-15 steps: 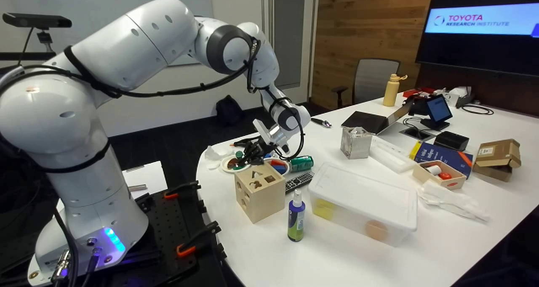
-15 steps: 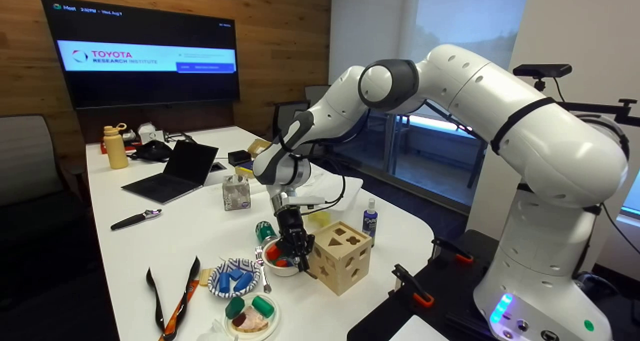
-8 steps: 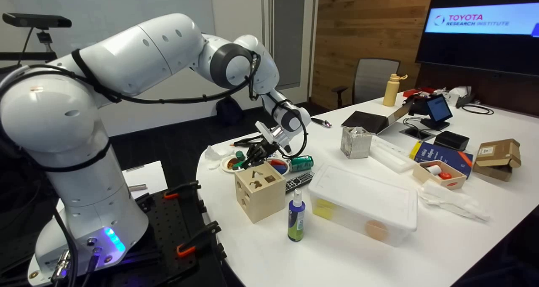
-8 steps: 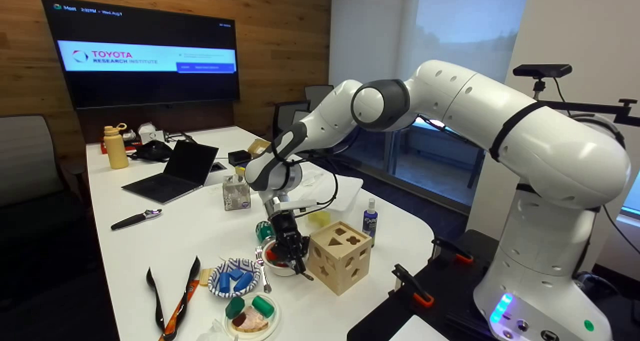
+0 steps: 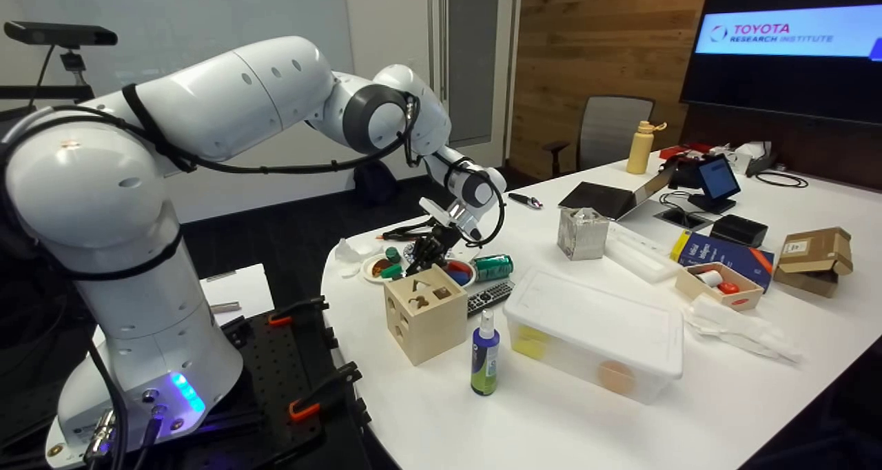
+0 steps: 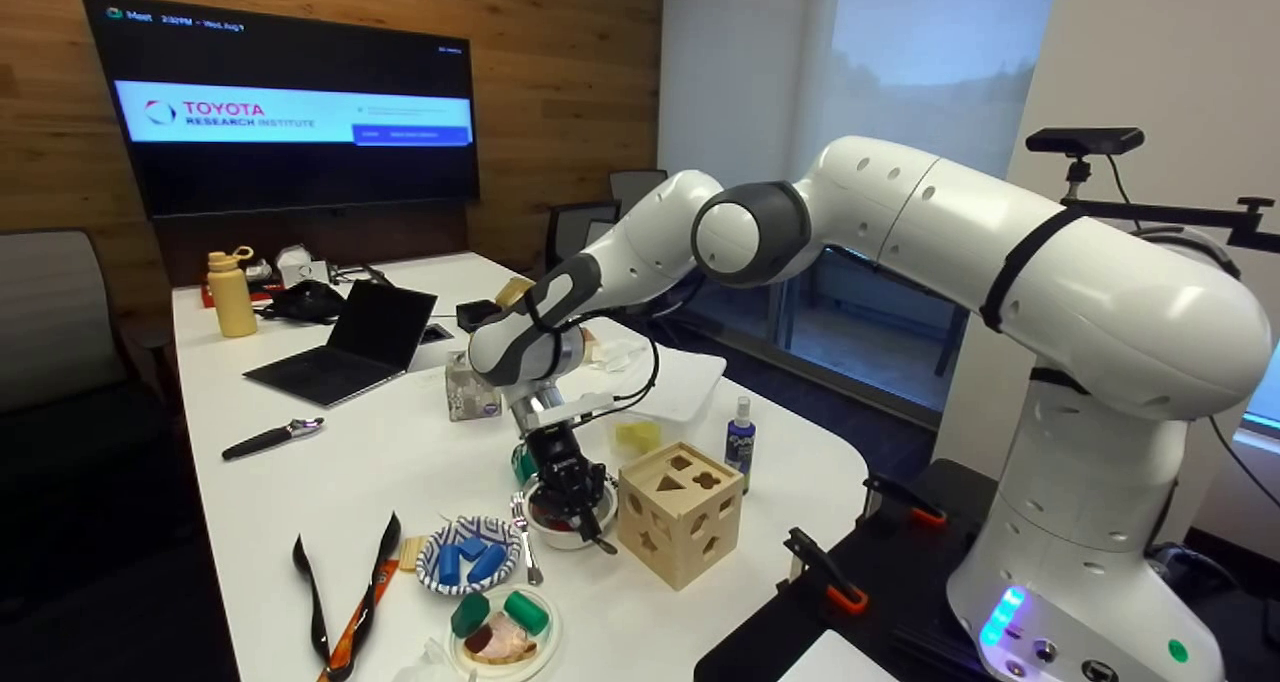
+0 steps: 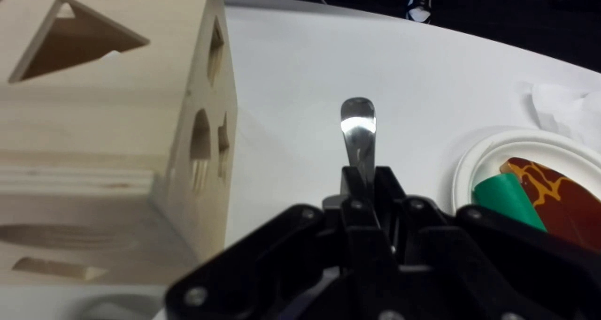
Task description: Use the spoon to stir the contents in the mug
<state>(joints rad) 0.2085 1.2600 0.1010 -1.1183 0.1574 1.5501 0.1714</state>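
My gripper (image 7: pixel 367 181) is shut on a metal spoon (image 7: pixel 359 127), whose rounded handle end sticks out beyond the fingertips; the handle end also shows in an exterior view (image 6: pixel 606 546). The spoon's other end is hidden behind the gripper. In both exterior views the gripper (image 6: pixel 588 524) is low over a white round container (image 6: pixel 556 539) holding red and blue blocks (image 5: pixel 459 267). I cannot tell whether the spoon touches the blocks. No handle shows on this container, and no other mug is visible.
A wooden shape box (image 6: pixel 680 522) stands close beside the gripper and container. A white plate (image 6: pixel 549 652) with green blocks, a patterned bowl (image 6: pixel 428 570) with blue blocks, a fork (image 6: pixel 530 554), a green can (image 5: pixel 494 268) and a spray bottle (image 5: pixel 485 363) are nearby.
The arm's elbow has lowered. The gripper has shifted and tilted over the container, away from the robot base and the wooden box, with the spoon still held.
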